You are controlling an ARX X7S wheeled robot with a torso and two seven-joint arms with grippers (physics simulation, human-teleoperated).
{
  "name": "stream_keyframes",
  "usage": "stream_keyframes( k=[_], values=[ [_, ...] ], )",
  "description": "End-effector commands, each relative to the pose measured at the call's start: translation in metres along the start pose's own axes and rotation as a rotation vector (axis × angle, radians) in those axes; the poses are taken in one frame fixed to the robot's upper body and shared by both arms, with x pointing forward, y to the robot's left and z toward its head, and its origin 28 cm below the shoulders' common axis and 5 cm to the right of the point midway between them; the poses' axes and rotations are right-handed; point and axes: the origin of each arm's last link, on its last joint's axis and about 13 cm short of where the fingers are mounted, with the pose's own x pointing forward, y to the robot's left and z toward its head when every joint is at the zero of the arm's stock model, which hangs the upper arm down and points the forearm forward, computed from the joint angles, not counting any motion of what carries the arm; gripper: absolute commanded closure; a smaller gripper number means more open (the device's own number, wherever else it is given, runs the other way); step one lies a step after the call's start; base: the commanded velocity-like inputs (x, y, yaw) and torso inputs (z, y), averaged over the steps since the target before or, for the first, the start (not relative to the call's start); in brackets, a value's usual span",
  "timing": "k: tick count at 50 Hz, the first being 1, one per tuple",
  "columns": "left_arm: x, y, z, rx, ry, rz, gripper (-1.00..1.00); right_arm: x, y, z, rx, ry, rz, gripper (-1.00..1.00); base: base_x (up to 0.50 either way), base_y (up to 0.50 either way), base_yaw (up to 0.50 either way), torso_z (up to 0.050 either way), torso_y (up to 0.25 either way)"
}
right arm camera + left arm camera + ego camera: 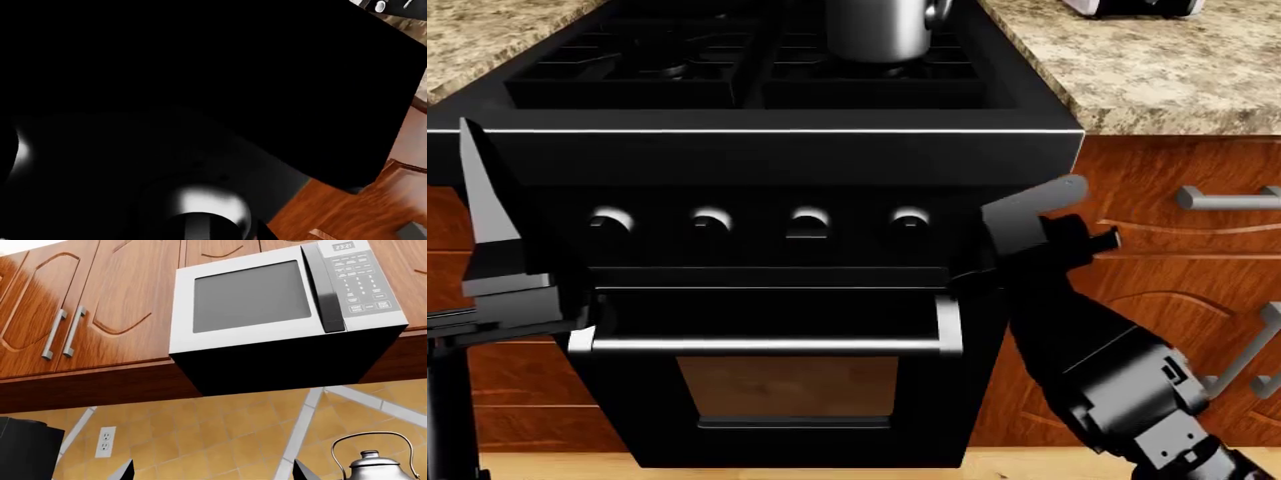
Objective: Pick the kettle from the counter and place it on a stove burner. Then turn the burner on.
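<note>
Kettle [878, 28] noted last: nearest us, the right gripper [968, 268] sits at the range's rightmost knob [909, 220], jaw state indeterminate. Left gripper [487, 230] stands spread wide and empty. Farther back, we find the kettle on the stove burner [874, 60].

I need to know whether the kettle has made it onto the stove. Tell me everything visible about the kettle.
The kettle stands upright on the black grate of the front right burner of the stove, its top cut off in the head view. Its body is shiny dark steel with bright reflections. The left wrist view shows its knobbed lid and tall arched wire handle before the yellow tiled wall. Neither hand touches it; only the grate does.
</note>
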Motion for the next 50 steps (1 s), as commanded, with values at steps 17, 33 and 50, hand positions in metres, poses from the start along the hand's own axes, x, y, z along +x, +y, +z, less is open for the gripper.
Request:
stream_keyframes(
  k=[17,33,50],
  values=[
    [0.0,0.001,0.002,-0.001,-0.005,0.007,-1.0,-0.006,0.015,0.022,-0.207,-0.077,0.115,1.0,0.0,0.0,0.0,0.001,0.004],
    [0.0,0.002,0.002,-0.004,-0.005,0.011,-1.0,-0.007,0.015,0.029,-0.326,-0.087,0.125,1.0,0.0,0.0,0.0,0.001,0.003],
    [0.0,0.003,0.004,-0.004,-0.01,0.01,-1.0,-0.022,0.01,0.031,-0.36,-0.112,0.113,-1.0,0.0,0.0,0.0,0.001,0.003]
  ],
)
